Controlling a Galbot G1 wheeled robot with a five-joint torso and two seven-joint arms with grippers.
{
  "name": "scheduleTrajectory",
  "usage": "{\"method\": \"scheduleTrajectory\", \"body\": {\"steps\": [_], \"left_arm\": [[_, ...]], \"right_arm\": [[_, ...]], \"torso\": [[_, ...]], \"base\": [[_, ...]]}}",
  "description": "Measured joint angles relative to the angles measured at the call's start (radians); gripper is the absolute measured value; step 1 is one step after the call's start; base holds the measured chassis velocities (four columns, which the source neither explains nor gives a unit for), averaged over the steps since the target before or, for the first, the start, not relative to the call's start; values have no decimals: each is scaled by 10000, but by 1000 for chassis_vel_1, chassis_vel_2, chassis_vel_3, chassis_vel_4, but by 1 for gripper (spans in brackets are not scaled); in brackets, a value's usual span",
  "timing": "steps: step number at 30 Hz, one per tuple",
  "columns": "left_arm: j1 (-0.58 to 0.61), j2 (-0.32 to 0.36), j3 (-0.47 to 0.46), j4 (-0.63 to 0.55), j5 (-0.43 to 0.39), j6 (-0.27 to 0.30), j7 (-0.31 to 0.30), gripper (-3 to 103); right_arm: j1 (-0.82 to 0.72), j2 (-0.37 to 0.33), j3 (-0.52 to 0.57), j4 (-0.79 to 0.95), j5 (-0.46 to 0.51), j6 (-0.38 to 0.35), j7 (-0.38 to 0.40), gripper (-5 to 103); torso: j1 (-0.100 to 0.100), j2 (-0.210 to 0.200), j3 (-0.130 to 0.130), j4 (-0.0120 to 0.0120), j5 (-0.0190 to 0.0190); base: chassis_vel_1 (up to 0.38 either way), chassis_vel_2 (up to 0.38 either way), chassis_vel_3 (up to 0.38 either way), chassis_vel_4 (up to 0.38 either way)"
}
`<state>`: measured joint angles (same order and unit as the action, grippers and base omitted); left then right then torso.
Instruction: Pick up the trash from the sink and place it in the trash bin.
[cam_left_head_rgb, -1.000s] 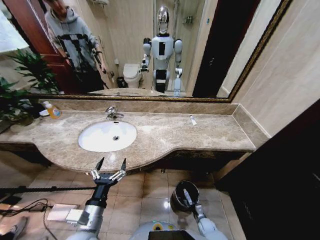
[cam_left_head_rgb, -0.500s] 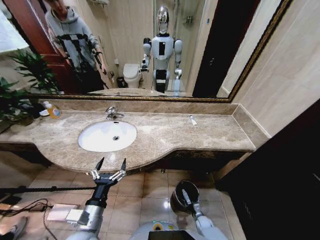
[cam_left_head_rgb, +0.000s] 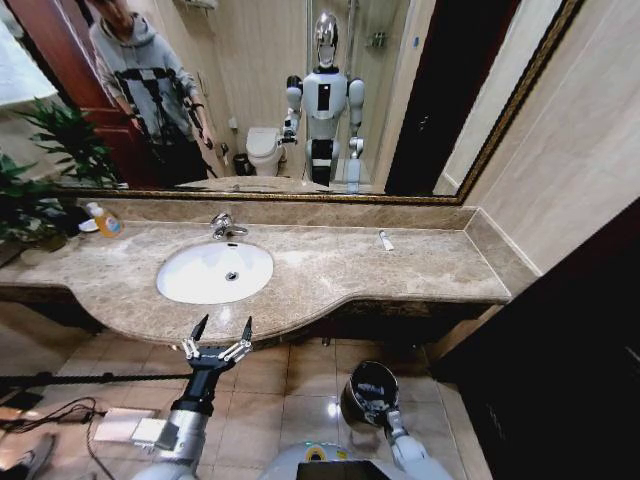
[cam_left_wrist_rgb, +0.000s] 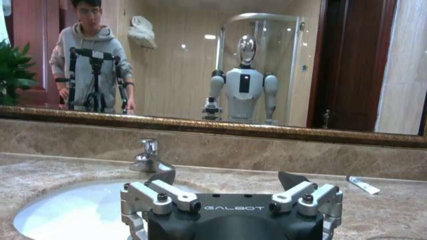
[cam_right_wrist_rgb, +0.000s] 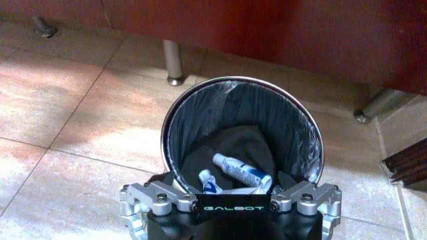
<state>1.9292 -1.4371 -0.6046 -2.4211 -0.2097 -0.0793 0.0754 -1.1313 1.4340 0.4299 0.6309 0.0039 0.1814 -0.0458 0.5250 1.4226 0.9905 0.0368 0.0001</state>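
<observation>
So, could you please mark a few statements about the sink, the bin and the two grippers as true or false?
1. The sink holds several white tubes. False: its basin looks bare.
2. The trash bin already has tubes lying inside it. True.
3. The left gripper is open, just in front of the counter edge. True.
4. The right gripper is over the sink. False: it is open and low over the bin, on the floor.
5. A white tube lies on the counter, right of the sink. True.
</observation>
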Motion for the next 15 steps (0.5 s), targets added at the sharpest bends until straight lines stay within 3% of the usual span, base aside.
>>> {"method": "scheduleTrajectory", "body": {"steps": [15], "left_arm": [[0,0,0,0,0,0,0,100]], "right_arm": [[-2148,-390,29,3717,495,-392,755,100]], "torso": [[-1,1,-1,0,-1]], "base": [[0,0,0,0]]}}
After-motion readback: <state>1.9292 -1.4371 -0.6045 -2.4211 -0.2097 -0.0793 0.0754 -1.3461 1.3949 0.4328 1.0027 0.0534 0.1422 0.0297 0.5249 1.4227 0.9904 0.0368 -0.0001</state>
